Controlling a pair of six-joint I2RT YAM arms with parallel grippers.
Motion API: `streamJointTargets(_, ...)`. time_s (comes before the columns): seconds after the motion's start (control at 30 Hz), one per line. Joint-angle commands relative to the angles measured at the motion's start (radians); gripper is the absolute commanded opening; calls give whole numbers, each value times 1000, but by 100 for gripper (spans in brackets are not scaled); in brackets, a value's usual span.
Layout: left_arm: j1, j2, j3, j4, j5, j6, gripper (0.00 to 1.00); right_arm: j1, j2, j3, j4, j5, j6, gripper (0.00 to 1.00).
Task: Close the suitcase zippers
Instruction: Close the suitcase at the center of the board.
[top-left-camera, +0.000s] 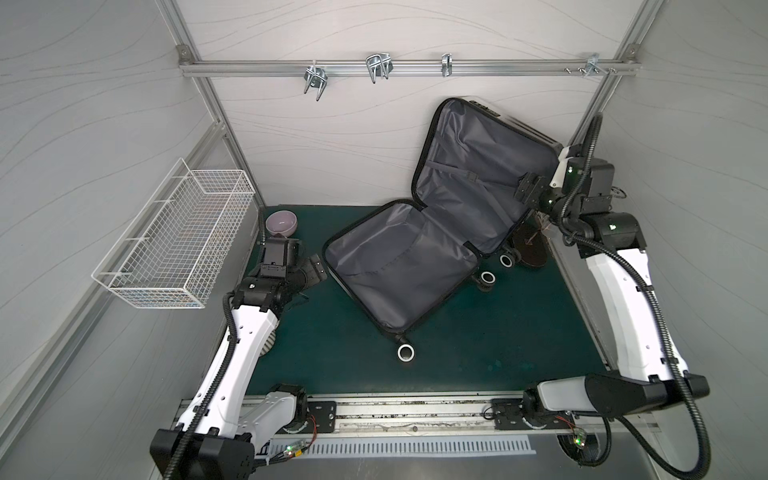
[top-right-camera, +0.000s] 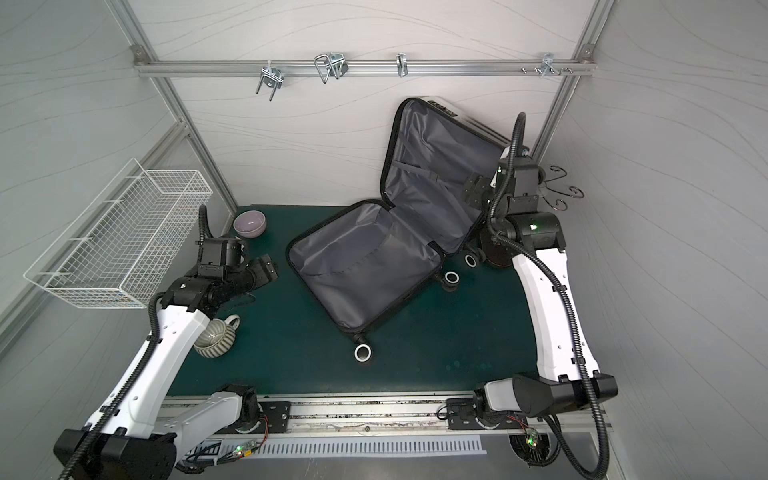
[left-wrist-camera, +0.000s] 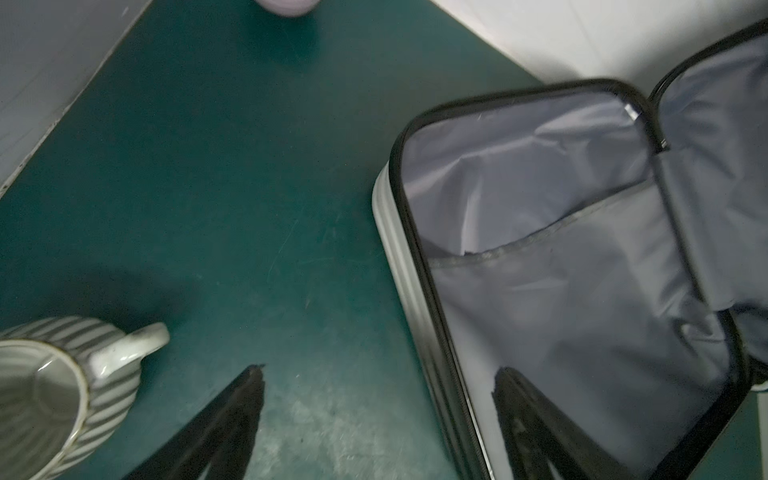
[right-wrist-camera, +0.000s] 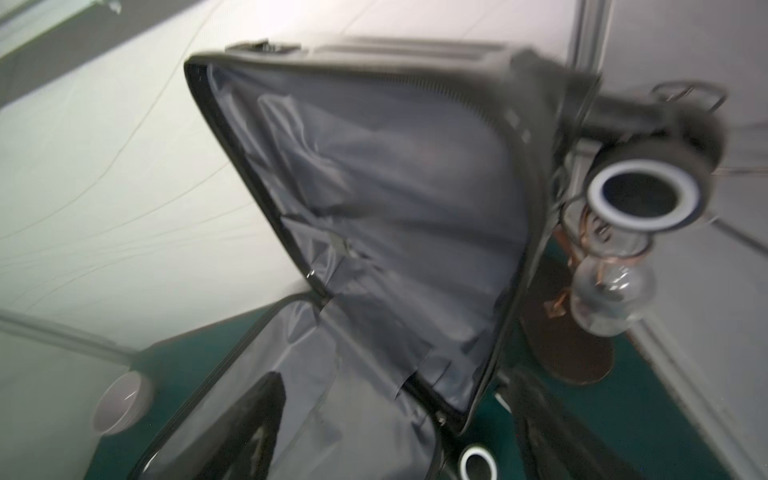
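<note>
The suitcase (top-left-camera: 395, 257) (top-right-camera: 365, 266) lies open on the green mat. One grey-lined half lies flat, and the other half (top-left-camera: 469, 166) stands raised against the back wall. The black zippers (top-left-camera: 419, 166) (left-wrist-camera: 405, 199) (right-wrist-camera: 232, 166) run unjoined round both rims. My left gripper (top-left-camera: 318, 270) (top-right-camera: 268, 266) (left-wrist-camera: 382, 370) is open at the flat half's left wall, one finger over the mat and one over the lining. My right gripper (top-left-camera: 528, 187) (top-right-camera: 476, 189) (right-wrist-camera: 397, 376) is open at the raised half's right edge, its fingers standing either side of the rim.
A white wire basket (top-left-camera: 174, 237) hangs on the left wall. A lilac bowl (top-left-camera: 281, 222) sits at the back left. A striped mug (top-right-camera: 216, 336) (left-wrist-camera: 54, 386) lies under my left arm. A glass piece on a dark round base (right-wrist-camera: 611, 291) (top-left-camera: 532, 249) stands to the right of the raised half.
</note>
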Motion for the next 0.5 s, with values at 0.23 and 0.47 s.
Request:
streamJointTargets(0.23,7,27,-74,-53,235,-56,99,-152,214,274,-144,18,-117,83)
streamJointTargets(0.47,-19,3,-186,49,342,-124,99,-154,245,223,-18,-55,-120,76)
